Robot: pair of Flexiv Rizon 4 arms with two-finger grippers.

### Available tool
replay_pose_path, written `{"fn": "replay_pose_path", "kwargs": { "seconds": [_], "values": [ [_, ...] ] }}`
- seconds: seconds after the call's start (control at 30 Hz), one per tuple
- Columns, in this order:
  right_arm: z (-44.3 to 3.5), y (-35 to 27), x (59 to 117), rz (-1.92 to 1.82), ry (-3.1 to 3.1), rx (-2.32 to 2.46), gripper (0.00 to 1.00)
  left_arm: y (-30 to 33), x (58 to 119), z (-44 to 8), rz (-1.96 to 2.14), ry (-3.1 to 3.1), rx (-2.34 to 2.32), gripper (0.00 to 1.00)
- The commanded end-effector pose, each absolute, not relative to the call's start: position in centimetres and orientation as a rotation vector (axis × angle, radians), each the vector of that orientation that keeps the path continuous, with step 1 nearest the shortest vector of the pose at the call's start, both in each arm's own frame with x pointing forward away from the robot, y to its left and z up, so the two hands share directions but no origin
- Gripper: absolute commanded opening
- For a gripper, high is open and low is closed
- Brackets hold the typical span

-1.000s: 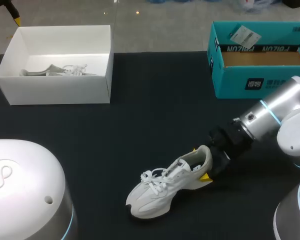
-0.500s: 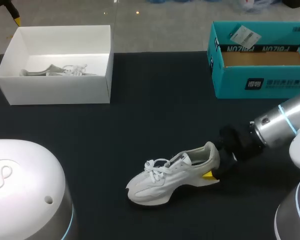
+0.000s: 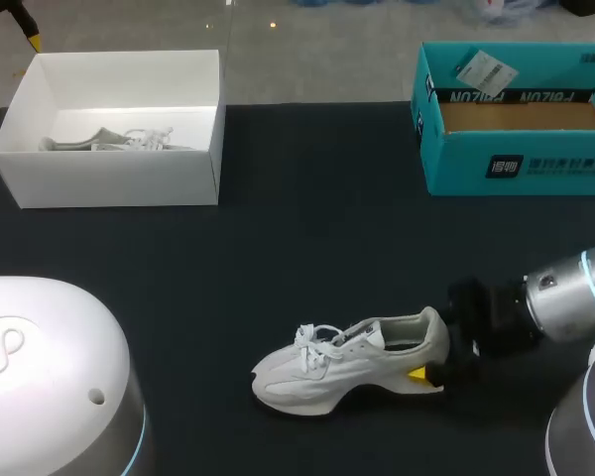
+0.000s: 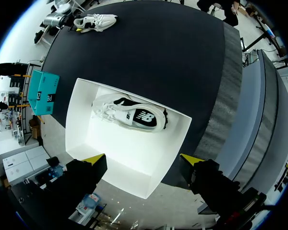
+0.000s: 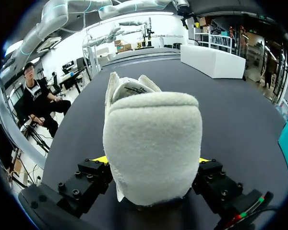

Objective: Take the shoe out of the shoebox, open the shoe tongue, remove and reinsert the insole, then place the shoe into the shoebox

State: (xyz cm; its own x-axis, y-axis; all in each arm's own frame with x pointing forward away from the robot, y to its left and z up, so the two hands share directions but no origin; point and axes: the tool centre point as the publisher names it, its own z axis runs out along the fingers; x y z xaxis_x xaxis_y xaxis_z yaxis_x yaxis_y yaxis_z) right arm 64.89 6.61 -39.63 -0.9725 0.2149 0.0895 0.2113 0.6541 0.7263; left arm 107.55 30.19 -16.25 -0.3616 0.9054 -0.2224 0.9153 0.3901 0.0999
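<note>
Shoe (image 3: 349,362) is out on the dark tabletop (image 3: 307,248), standing on its sole with the toe toward your left side, well apart from both boxes. Your right fingers (image 5: 100,159) are pinching its heel from both sides (the padded heel fills the whole gap in the right wrist view). At the far left, the white shoebox (image 3: 119,180) holds a second shoe (image 4: 132,115) standing on its sole. Your left fingers (image 4: 93,158) hang spread wide above that box, gripping nothing. Over at the far right sits a teal box (image 3: 516,164), open on top.
</note>
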Motion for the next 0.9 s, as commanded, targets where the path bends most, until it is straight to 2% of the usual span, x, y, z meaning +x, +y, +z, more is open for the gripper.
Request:
{"fn": "replay_pose_path", "kwargs": {
  "seconds": [0.03, 0.9],
  "values": [
    [-40.1, 6.7, 64.5, 1.161, 2.725, 0.435, 0.0, 30.2, 107.4, -16.3, -0.053, 2.409, 1.61, 1.0],
    [-41.8, 5.9, 64.2, 1.178, 2.743, 0.506, 0.0, 30.2, 107.4, -16.3, -0.053, 2.409, 1.61, 1.0]
  ]
}}
